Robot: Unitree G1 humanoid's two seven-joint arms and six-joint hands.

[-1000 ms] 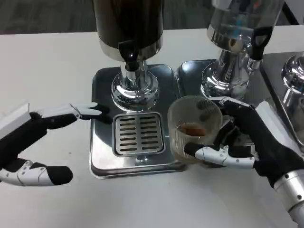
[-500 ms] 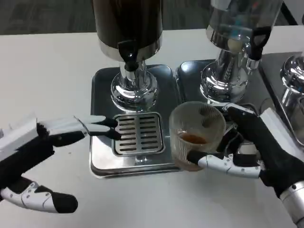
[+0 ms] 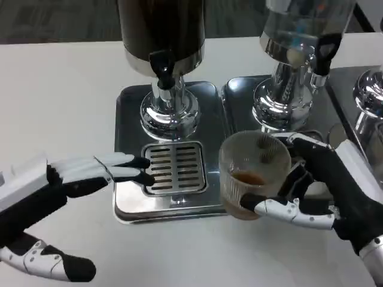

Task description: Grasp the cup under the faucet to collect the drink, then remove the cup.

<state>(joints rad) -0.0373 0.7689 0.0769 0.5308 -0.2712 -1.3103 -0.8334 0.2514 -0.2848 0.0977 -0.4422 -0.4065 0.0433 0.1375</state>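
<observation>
I am looking down from my head or chest, facing forward over the white table (image 3: 60,78), sitting fairly close. The dark dispenser (image 3: 161,36) is running off the top edge, seemingly cropped mid-body.

Worktop (image 3: 60,78) showing plain white. Cup (image 3: 254,173) appearing clear and ribbed, amber drink pooling inside. Drip tray (image 3: 128,197) gleaming silver, its grate (image 3: 175,168) slotted. My right robot hand (image 3: 317,185) showing black and white.

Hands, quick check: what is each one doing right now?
Left hand: open, holding nothing, fingertips at the drip tray edge.
Right hand: holding the cup, which has some drink in it.
</observation>
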